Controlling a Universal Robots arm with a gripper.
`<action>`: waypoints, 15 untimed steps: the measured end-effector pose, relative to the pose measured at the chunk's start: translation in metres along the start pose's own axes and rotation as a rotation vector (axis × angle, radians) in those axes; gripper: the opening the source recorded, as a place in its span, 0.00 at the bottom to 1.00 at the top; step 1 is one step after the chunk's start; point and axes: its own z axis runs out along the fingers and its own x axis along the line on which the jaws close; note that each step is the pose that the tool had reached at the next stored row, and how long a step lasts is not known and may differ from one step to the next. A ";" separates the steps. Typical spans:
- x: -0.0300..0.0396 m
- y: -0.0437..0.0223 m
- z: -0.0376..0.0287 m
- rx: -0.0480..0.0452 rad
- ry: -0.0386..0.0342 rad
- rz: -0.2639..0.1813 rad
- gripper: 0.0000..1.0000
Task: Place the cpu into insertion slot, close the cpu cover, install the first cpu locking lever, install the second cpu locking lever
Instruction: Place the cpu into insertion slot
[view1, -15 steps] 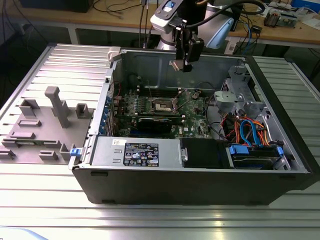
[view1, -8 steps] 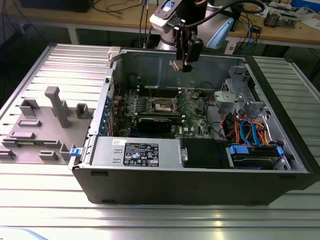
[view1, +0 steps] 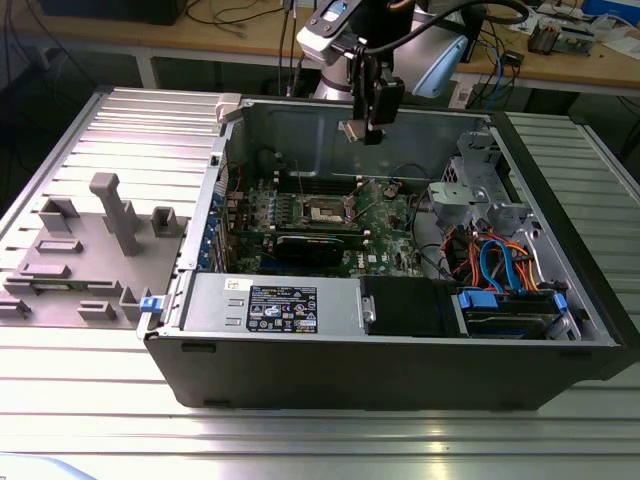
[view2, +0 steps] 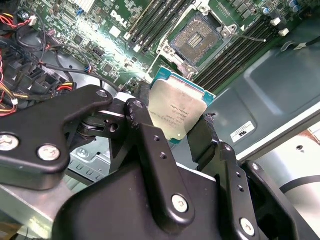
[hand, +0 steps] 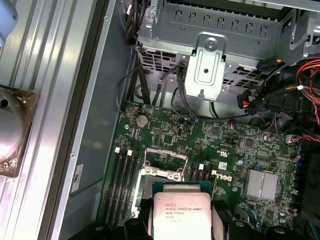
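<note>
Ribbed metal tabletop (view1: 90, 420) carries an open computer case (view1: 400, 370), lid off. Gripper (view1: 367, 130) hangs over the case's inside, clamped on the cpu (view2: 177, 112) by two opposite edges. The chip is tilted, apart from and above the insertion slot (view2: 200, 37) in the green circuit board (hand: 225, 145). Slot bare, contacts showing. Small print on the cpu's silver top; a printed label (view1: 282, 305) on the grey box at the case front. Memory slots (hand: 125, 175) flank the socket. Drive cage (hand: 215, 40) and coloured cables (view1: 495, 265) lie toward the exterior view's right.
</note>
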 end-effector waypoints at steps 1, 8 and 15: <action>0.0000 0.0000 0.0000 0.0001 -0.0001 0.001 0.54; 0.0000 0.0000 0.0004 0.0000 0.0000 0.001 0.54; 0.0001 -0.0001 0.0024 0.0001 -0.0001 0.001 0.54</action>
